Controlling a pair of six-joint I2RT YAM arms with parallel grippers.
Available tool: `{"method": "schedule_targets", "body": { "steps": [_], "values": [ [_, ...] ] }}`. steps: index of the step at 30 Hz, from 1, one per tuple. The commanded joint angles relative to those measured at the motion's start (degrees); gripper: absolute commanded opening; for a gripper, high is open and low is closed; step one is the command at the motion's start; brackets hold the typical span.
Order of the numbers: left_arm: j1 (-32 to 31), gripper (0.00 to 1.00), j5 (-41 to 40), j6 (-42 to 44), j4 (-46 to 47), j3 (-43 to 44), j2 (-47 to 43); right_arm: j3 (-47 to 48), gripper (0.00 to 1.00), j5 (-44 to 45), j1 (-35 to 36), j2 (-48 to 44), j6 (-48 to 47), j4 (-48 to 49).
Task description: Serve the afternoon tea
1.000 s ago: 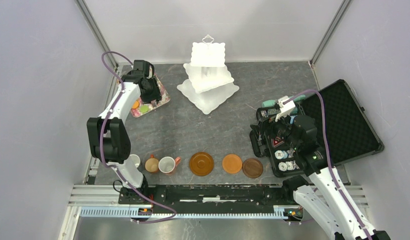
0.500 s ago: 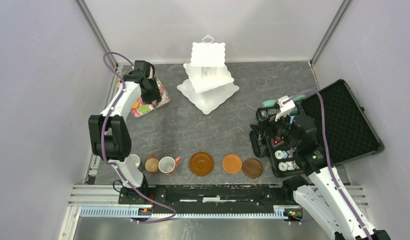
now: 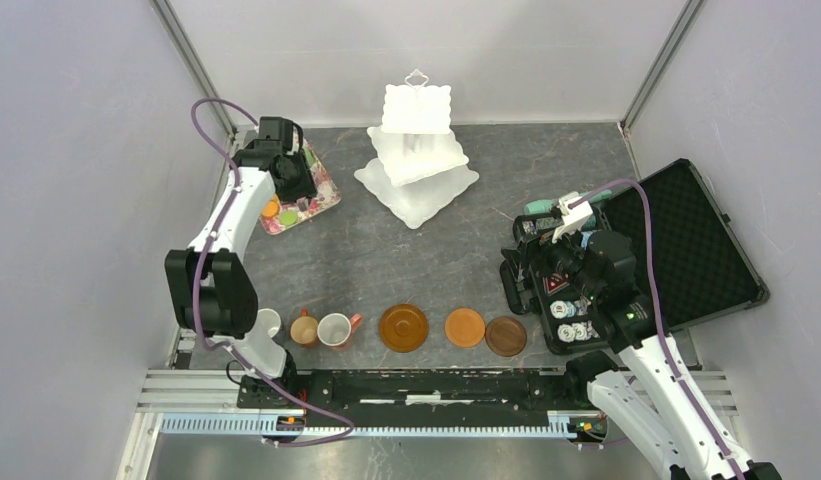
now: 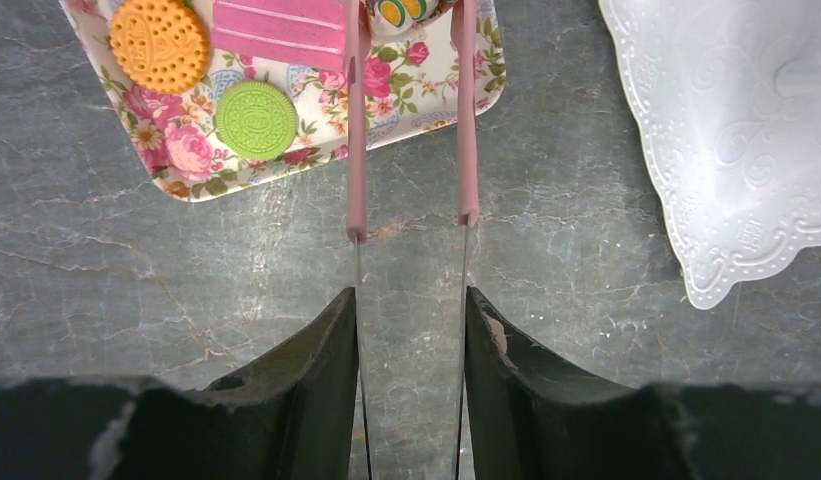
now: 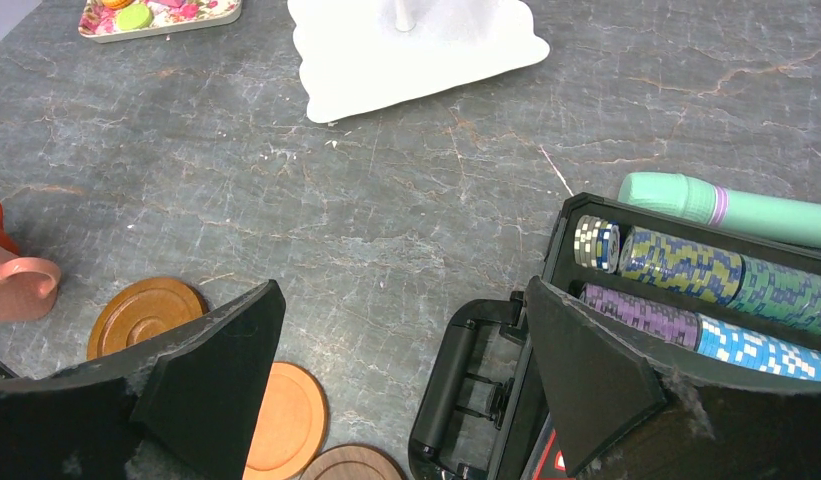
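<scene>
Left gripper (image 4: pixel 411 300): clamped on pink-tipped metal tongs (image 4: pixel 355 120), squeezed tighter over the last second, with the arm raised slightly. The tong tips flank a small multicoloured toy cake (image 4: pixel 402 9) on the floral rectangular tray (image 4: pixel 426 90). Judged: first pick-up under way. White three-tier scalloped stand (image 3: pixel 416 150): no cakes visible on it. Right gripper (image 5: pixel 401 290): jaws wide, nothing held, unmoved by the black chip case (image 5: pixel 686 270).

— Where's the left gripper (image 4: pixel 409 295)?
— Out at ten o'clock, arm stretched, nipping the tongs (image 4: pixel 465 120), I think.
— And the right gripper (image 5: pixel 401 300)?
— Four o'clock, elbow folded, jaws spread wide.
</scene>
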Motion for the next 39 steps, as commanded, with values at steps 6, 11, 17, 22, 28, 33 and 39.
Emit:
{"method": "schedule_targets", "body": {
  "steps": [6,11,17,22,28,33,39],
  "values": [
    [-0.05,0.21,8.20,5.88,6.28,-7.10,-11.89,0.80,0.98,0.52,-0.13,-0.96,0.41,1.36],
    [-1.90,0.20,12.03,7.24,12.61,-13.01,-15.12,-0.28,0.98,0.95,-0.14,-1.36,0.89,2.26],
    [-7.75,0.20,7.83,1.68,23.00,-21.38,-19.66,-1.17,0.98,1.51,-0.15,-2.58,1.27,2.68],
    [-14.60,0.21,1.92,-0.49,33.50,-28.82,-23.02,-1.44,0.98,2.02,-0.12,-3.71,1.35,1.83],
    [-19.79,0.21,-2.95,0.05,43.24,-34.81,-23.82,-1.78,0.98,0.92,-0.13,-3.87,1.35,1.15],
    [-20.13,0.21,-5.26,0.60,45.68,-35.11,-20.41,-1.41,0.98,0.59,-0.12,-4.08,1.35,0.42],
    [-20.11,0.21,-5.82,1.46,51.01,-34.99,-15.99,-1.66,0.98,1.79,-0.13,-4.48,1.12,0.80]
  ]
}}
